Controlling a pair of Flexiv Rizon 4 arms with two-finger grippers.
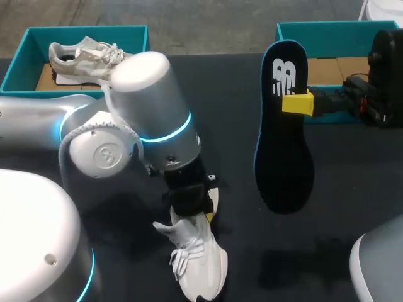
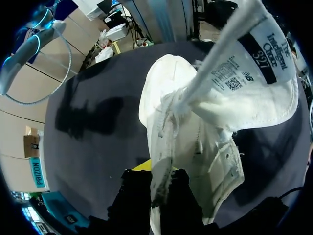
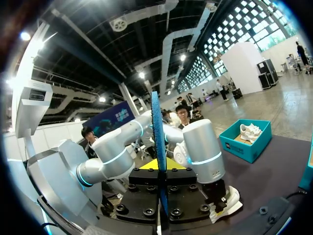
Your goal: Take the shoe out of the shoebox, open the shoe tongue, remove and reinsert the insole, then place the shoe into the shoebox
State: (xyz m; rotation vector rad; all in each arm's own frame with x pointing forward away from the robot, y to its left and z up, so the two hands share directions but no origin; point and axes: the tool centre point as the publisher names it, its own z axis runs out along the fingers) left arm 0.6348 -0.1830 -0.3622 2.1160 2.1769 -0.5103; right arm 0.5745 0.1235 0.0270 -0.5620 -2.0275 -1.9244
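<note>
- Standing on the dark bench [image 1: 352, 201], near and a little left of the middle, the white lace-up fabric shoe [image 1: 196, 264] points its toe toward the near edge.
- The left arm [image 1: 145, 94] comes in from the left and bends down onto the shoe's heel end; the left jaws are clenched on the edge of the shoe's opening, with a strip of white fabric pinched between the black fingers [image 2: 183, 200].
- The shoe's white tongue [image 2: 254, 78] with its printed label stands lifted away from the opening, ahead of the left jaws.
- The right arm [image 1: 384, 69] reaches in from the far right; the right jaws are grasping the dark insole with a blue rim [image 1: 283, 157] by its right edge, near its far end.
- The insole hangs off the bench, right of the shoe and well apart from it, lengthwise from far to near.
- A teal cardboard shoebox [image 1: 19, 63] at the far left holds a beige sneaker [image 1: 82, 56].
- A second teal shoebox [image 1: 327, 30] sits at the far right, behind the insole.
</note>
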